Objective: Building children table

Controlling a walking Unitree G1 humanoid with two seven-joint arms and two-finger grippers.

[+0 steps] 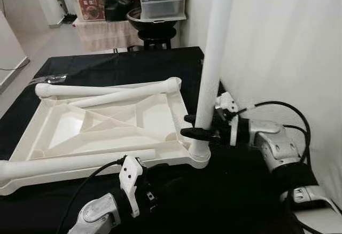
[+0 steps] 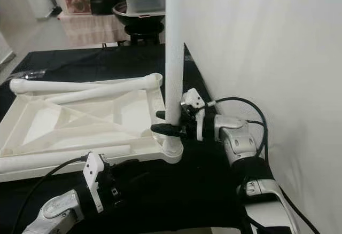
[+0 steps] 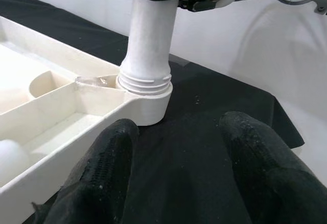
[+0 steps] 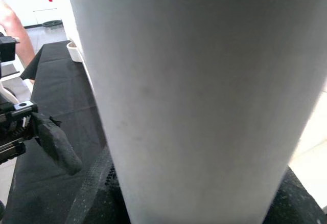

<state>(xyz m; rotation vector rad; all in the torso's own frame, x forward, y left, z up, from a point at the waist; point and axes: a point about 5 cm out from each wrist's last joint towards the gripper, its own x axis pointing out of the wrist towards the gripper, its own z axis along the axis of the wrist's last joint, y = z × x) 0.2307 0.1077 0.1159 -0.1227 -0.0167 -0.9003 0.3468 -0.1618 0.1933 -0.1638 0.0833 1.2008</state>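
Now upside down on the black-covered table (image 1: 240, 202): white plastic tabletop (image 1: 107, 124), ribbed underside up. Standing upright in the near right corner socket (image 3: 148, 101): one white leg (image 1: 214, 57), threads visible just above the socket rim. Clenched around that leg low down, a little above the socket: right tool (image 1: 200, 126), black fingers (image 1: 193, 133) on either side of the tube. Loose across the tabletop: two more legs (image 1: 107, 91) at the far edge, another leg (image 1: 53, 164) along the near edge. Hovering at the near edge, just beside the socket corner, touching nothing: left tool (image 3: 179, 183), fingers (image 3: 102, 168) spread apart and released. Beyond the table: storage boxes (image 1: 160, 1) stacked on a stand.
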